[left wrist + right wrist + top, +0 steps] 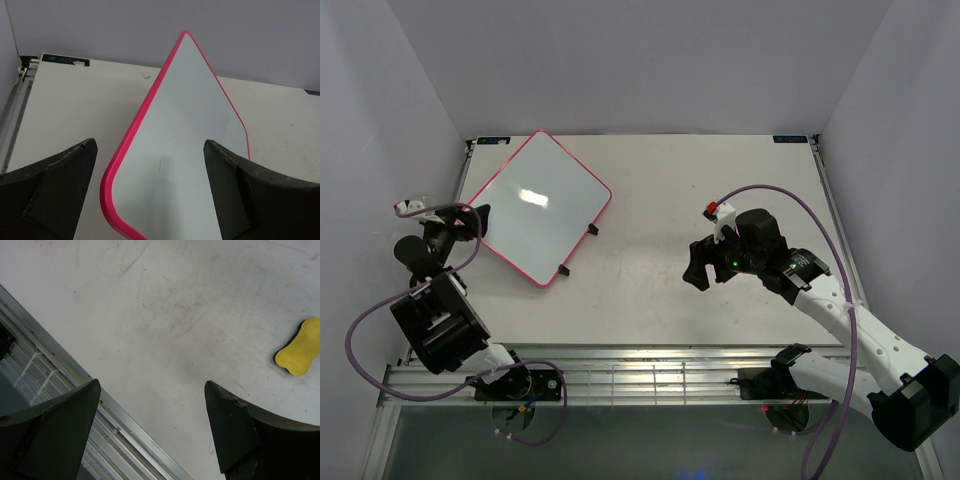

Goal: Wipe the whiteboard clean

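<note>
The whiteboard [542, 205] lies turned like a diamond at the table's back left, its pink-red rim around a blank white face with no writing visible. In the left wrist view its near rounded corner [190, 110] reaches in between the fingers. My left gripper [472, 222] [150, 145] stands open at the board's left corner, and neither finger touches the board. At the right of the table my right gripper [698, 265] [151, 385] hangs open over bare surface. A small yellow sponge [298, 347] lies on the table in the right wrist view, off to the right of those fingers. The top view does not show the sponge.
Two small black feet [592, 230] [565, 270] stick out at the board's lower right edge. An aluminium rail [650, 365] [75, 405] runs along the near table edge. Grey walls [380, 120] close in the left, back and right sides.
</note>
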Controlling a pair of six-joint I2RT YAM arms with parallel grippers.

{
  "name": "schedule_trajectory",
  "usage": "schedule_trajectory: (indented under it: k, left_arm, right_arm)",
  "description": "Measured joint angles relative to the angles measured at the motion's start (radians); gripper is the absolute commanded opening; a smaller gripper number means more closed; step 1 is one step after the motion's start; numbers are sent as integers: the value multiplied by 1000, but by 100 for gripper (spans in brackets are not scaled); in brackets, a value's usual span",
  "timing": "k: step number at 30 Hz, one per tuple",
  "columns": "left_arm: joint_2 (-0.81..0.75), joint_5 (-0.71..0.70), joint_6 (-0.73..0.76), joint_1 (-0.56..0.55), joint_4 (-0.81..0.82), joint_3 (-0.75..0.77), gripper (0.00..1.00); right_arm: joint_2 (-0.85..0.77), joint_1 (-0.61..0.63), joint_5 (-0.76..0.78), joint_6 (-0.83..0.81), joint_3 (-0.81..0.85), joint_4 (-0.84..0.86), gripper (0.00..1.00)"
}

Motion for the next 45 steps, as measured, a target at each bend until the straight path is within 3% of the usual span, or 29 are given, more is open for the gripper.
schedule_trajectory:
  k: [5,11,15,21,27,32,40,45]
  left_arm:
    - [-143,-93,-23,-2,-106,0,98]
    - [-366,-366,12,-60,-533,100,98]
    - [-443,-494,61,-188,-813,237,98]
    - [-651,-539,86,-318,-1092,258,98]
    - [-782,-544,117,-480,-1259,259,98]
    - [-813,-566,104,-588,-1384,259,98]
    - [-898,-923,37,-784,-1604,259,98]
    - [-995,-1020,49,-841,-1627,267,98]
  right_arm:
    - [9,0,5,0,0,12,90]
    - [13,0,61,3,0,21,90]
    - [10,4,188,29,0,26,90]
    - [-27,4,419,71,8,23,90]
    - [-62,4,608,79,111,-45,90]
    - [-125,3,681,79,210,-155,90]
    - [-365,4,717,97,192,-280,90]
    - [-520,4,790,122,134,-312,90]
